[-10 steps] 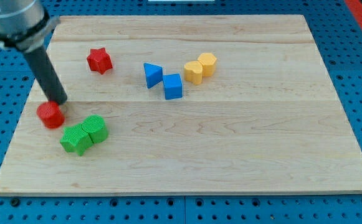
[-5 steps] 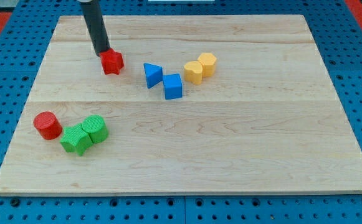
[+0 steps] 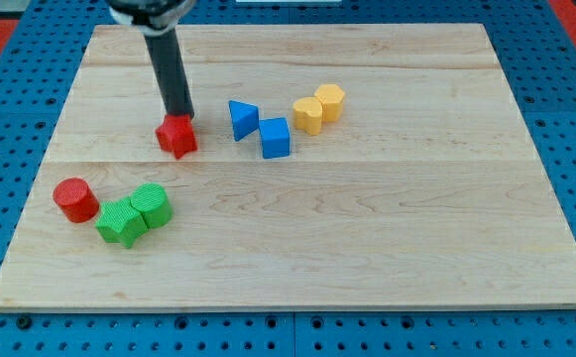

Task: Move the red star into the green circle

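Note:
The red star (image 3: 176, 137) lies left of the board's middle. My tip (image 3: 181, 117) stands against the star's upper edge, touching it from the view's top. The green circle (image 3: 152, 205) sits lower left, below the star, pressed against a green star (image 3: 121, 222). About one block's length of bare board lies between the red star and the green circle.
A red cylinder (image 3: 74, 199) stands left of the green pair. A blue triangle (image 3: 243, 119) and blue cube (image 3: 276, 137) lie right of the red star. Two yellow blocks (image 3: 318, 108) sit further right. The wooden board (image 3: 367, 218) rests on a blue pegboard.
My tip went from the red cylinder up to the red star, then pushed the star down the view toward the green circle. The red cylinder shifted slightly lower left.

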`<control>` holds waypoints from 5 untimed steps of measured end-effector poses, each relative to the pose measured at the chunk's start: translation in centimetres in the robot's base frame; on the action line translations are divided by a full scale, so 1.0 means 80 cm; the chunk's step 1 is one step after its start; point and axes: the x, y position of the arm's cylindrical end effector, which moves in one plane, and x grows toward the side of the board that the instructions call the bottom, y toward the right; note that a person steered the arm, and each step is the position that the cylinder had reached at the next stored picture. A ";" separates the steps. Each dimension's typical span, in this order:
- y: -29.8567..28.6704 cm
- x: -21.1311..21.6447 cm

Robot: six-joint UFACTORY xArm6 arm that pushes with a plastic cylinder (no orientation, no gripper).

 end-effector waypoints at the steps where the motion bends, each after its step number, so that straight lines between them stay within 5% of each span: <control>1: -0.004 0.051; 5: 0.096 0.136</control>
